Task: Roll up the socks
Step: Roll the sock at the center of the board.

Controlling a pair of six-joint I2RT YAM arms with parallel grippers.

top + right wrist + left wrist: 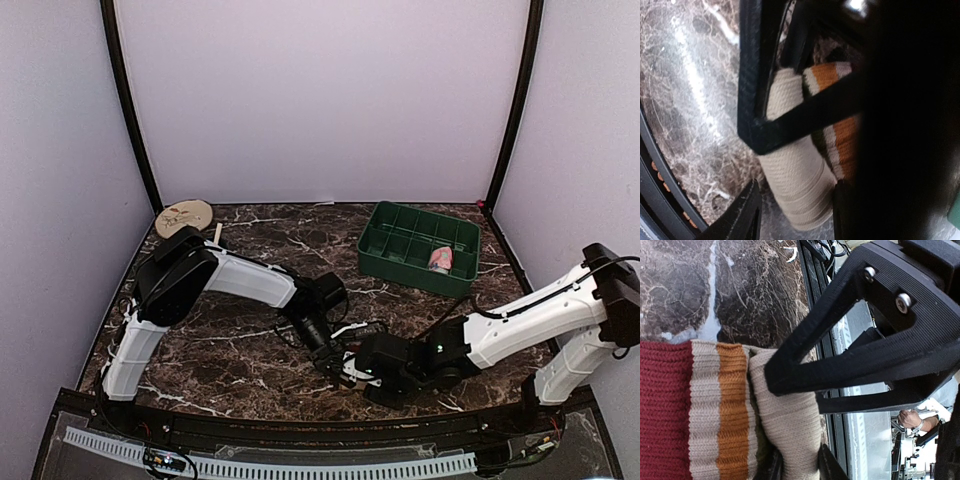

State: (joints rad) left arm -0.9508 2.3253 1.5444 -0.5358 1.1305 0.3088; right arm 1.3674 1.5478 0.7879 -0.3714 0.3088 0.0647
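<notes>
Left gripper first: at the bottom edge of the left wrist view its two fingers sit narrow, and the plain tan fold of the striped sock fills the gap between them, pinched on both sides. The rest of that sock spreads to the lower left of the frame in cream, orange and dark red bands, lying on the marble table.

Over to the right gripper: its jaws stand wide at the bottom of the right wrist view, one tip on each side of the tan roll. A strip of marble shows between the left tip and the fabric. The right tip sits hard against the roll, though real contact is hard to call. The orange and cream bands run just right of the roll, and the left gripper's black finger frame crosses over it higher in the frame.

From above, both grippers meet low in the centre of the picture, almost nose to nose, with the sock mostly hidden between them. Further out, the pink sock lies in a front compartment of the green tray, upper right of centre. A round wooden disc sits at the table's far left corner.
</notes>
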